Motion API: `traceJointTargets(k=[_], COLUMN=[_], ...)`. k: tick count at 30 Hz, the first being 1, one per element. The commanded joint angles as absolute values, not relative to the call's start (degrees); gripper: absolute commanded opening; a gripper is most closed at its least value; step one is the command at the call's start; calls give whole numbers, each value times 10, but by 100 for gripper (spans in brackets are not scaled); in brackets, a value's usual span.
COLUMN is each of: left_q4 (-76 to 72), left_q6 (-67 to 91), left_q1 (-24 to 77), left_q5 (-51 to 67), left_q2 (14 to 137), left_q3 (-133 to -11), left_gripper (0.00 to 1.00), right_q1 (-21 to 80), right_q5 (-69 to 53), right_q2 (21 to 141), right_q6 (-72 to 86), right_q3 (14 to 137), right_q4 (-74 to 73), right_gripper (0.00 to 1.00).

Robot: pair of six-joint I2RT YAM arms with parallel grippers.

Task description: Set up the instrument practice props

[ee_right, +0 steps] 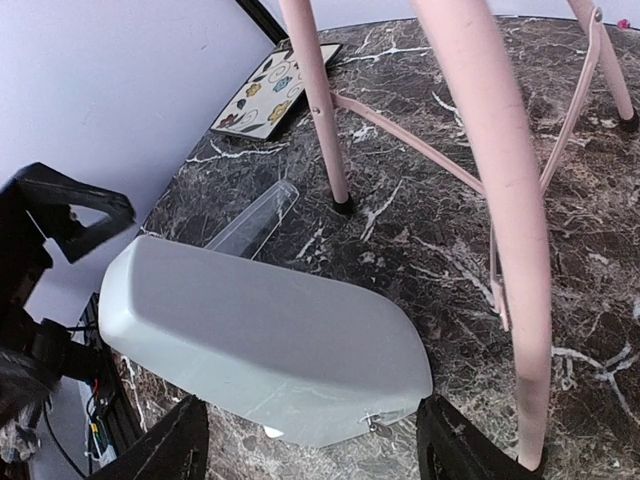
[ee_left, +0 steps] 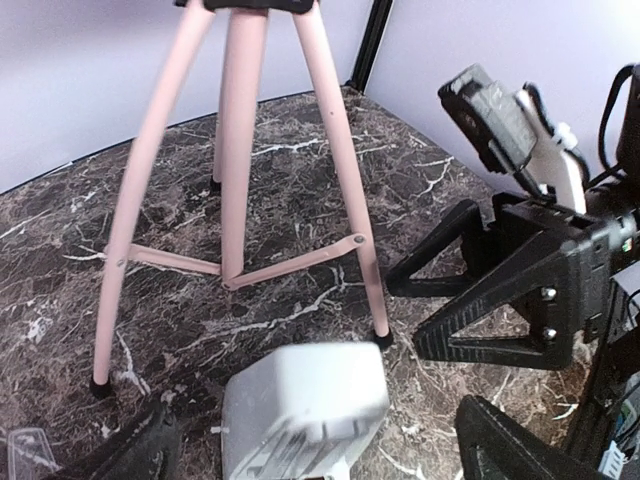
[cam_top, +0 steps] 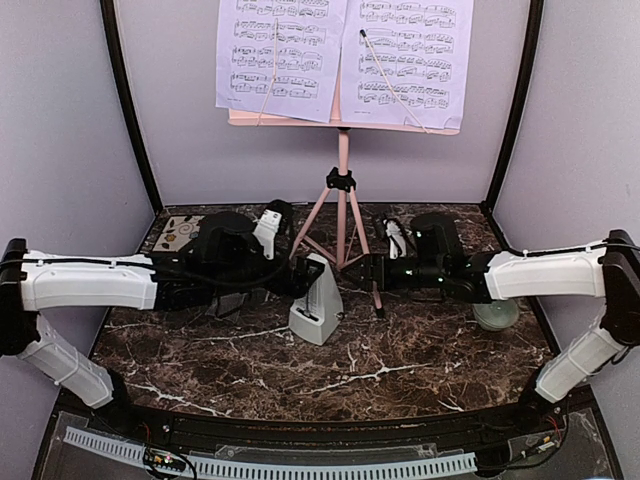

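Upright metronome (cam_top: 316, 305) stands between the left fingers (ee_left: 140, 455), spread wide and empty, while the right fingers (ee_right: 175, 455), also released, face it from the opposite side

Pink tripod music stand (cam_top: 343, 165): upright at the back of the table (cam_top: 420, 370), legs spread, feet on the marble. Two white sheet-music pages (cam_top: 281, 55), printed with staves, lean side by side on its desk and overhang the lower ledge. Grey-white pyramid metronome (cam_top: 318, 308): upright, just in front of the tripod legs.
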State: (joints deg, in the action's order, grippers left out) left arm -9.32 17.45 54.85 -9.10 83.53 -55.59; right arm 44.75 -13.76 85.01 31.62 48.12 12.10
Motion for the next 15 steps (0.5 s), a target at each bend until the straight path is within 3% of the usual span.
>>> traceJointTargets(k=[1, 6, 15], left_q4=[-85, -58, -109], left_q6=[208, 198, 194], left_q1=[516, 492, 491], left_q5=[-74, -66, -35], left_q2=[741, 704, 783], left_q3=[-482, -427, -456], left_gripper=[94, 80, 72], right_q1=[468, 481, 489], right_q5=[-124, -113, -106], right_q2=[862, 885, 904], right_q6=[303, 309, 303], right_q3=[497, 515, 548], right_q4=[100, 91, 82], right_gripper=[70, 65, 64])
